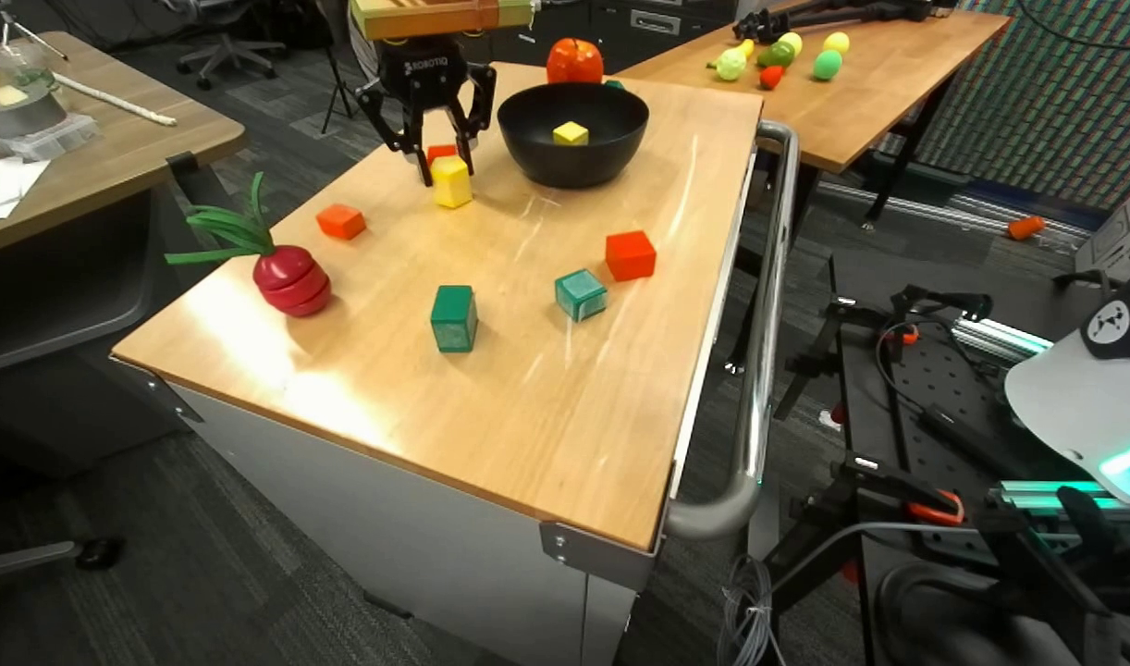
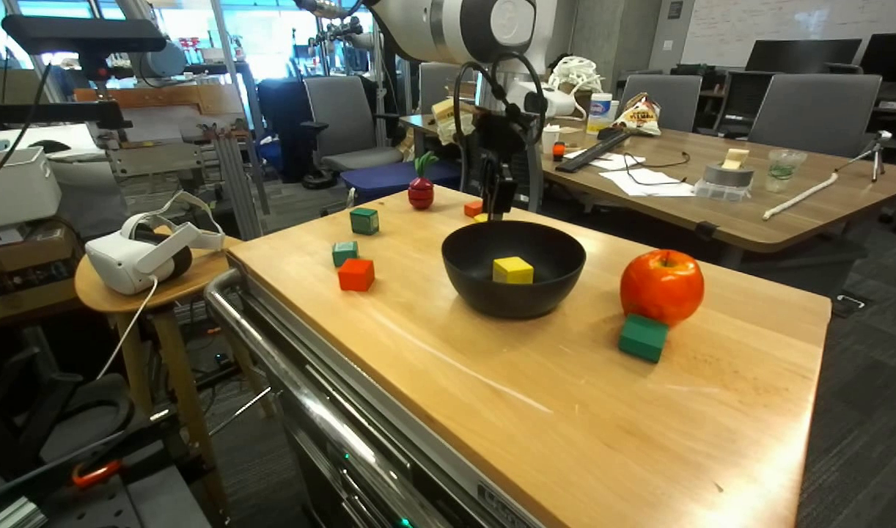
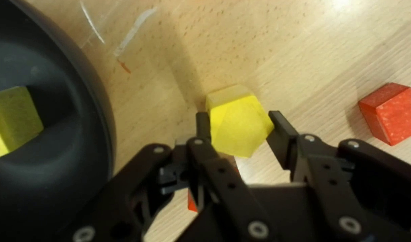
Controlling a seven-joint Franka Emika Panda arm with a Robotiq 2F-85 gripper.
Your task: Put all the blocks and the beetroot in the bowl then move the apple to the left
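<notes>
Near grey office chairs [image 2: 343, 114] and a brown table [image 2: 814, 216] bearing a clear plastic cup [image 2: 784, 167] marked in green, a blond-wood worktop [image 2: 675, 440] with a chrome rail [image 1: 770, 305] along one side spreads beneath me. My black two-fingered gripper [image 3: 239, 126] is set beside a round, shallow, matte-black bowl [image 2: 485, 297], its dark fingertips [image 3: 282, 141] pinching a bright-yellow faceted block [image 3: 240, 126]; whether that block is clear of the wood, I cannot tell. Inside the bowl, in both exterior views, sits one yellow cube [image 2: 512, 271]. In an exterior view, a red-orange block [image 1: 440, 151] shows just beyond the one I hold, partly hidden by it, and an orange rectangular block [image 1: 341, 222] lies between my gripper and a glossy, dark-red, round toy beetroot [image 1: 290, 280] with long green leaves, standing outside the bowl near the worktop's edge. Toward the rail, a red cube [image 1: 631, 256] and a scuffed green cube [image 1: 581, 294] sit just beside each other, with a taller green block [image 1: 455, 319] near them. A shiny orange-red toy apple [image 2: 661, 286] rests on the wood on the opposite side of the bowl from the beetroot, a dark-green block [image 2: 643, 337] touching it or just beside it; I cannot tell which. On a long wooden table [image 1: 898, 55], green, yellow and red toy fruit [image 1: 827, 65] lie in a group, and a white plastic bin [image 2: 23, 191] stands above a brown cardboard box [image 2: 34, 271].
</notes>
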